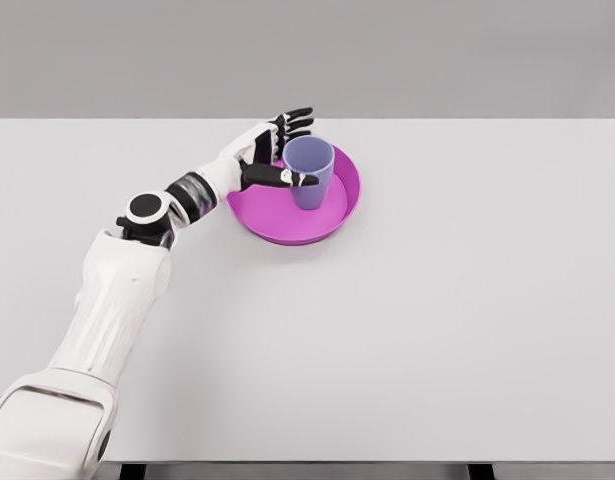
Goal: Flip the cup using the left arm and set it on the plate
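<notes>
Left hand [270, 150]: 1, fingers apparently loose around cup | cup [309, 172]: 1, upright | plate [332, 225]: 1, under cup

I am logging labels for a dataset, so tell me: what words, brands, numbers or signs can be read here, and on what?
None. The lilac plastic cup, the round magenta plate, the white table and the left hand all show plain surfaces with no text, logo or number.

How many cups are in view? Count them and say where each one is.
1. The purple cup stands upright, mouth up, on the magenta plate at the table's far middle, with the left hand beside it, thumb against its side. Nothing suggests hidden cups.
</notes>
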Controlling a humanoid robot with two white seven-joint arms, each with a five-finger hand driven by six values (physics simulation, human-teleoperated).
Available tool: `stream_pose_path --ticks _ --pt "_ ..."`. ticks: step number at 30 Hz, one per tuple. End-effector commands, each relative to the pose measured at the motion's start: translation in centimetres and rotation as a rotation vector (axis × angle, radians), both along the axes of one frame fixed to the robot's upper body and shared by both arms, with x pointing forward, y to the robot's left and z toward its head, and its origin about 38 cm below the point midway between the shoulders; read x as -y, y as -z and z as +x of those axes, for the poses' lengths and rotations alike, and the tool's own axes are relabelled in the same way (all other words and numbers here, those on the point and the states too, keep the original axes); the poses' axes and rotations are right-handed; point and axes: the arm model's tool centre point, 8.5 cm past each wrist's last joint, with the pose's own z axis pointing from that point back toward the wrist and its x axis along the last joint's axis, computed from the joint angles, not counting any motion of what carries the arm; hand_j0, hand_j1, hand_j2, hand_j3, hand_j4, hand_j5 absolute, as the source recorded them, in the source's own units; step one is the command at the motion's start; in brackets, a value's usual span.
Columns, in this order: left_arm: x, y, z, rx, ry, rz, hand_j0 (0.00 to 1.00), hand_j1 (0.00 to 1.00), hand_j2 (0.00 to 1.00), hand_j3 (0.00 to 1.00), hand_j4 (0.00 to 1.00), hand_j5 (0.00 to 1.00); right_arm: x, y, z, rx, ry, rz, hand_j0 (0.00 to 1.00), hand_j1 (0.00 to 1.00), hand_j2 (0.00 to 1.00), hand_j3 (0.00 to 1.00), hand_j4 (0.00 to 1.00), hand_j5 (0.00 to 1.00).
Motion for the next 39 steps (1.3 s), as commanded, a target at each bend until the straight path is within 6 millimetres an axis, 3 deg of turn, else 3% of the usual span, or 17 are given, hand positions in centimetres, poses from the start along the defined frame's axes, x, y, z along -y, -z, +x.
stream_pose_path --ticks 1,16,21,27,39 --pt "-0.1 -0.2 0.0 0.004 0.001 -0.006 1.00 1.00 1.00 1.00 1.00 1.00 0.0 0.0 -0.1 -0.001 0.000 0.000 1.00 1.00 1.00 1.00 1.00 1.00" --pt "-0.3 -0.5 -0.1 0.020 0.013 0.000 1.00 1.00 1.00 1.00 1.00 1.00 0.0 0.0 -0.1 -0.001 0.000 0.000 1.00 1.00 1.00 1.00 1.00 1.00" --pt "-2.0 -0.4 0.0 0.016 -0.010 0.025 1.00 1.00 1.00 1.00 1.00 1.00 0.0 0.0 -0.1 -0.001 0.000 0.000 1.00 1.00 1.00 1.00 1.00 1.00" --pt "-2.4 -0.3 0.0 0.008 -0.008 0.028 1.00 1.00 1.00 1.00 1.00 1.00 0.0 0.0 0.0 -0.001 0.000 0.000 1.00 1.00 1.00 1.00 1.00 1.00" --pt "-7.2 -0.5 0.0 0.010 -0.037 0.074 1.00 1.00 1.00 1.00 1.00 1.00 0.0 0.0 -0.1 -0.001 0.000 0.000 1.00 1.00 1.00 1.00 1.00 1.00"
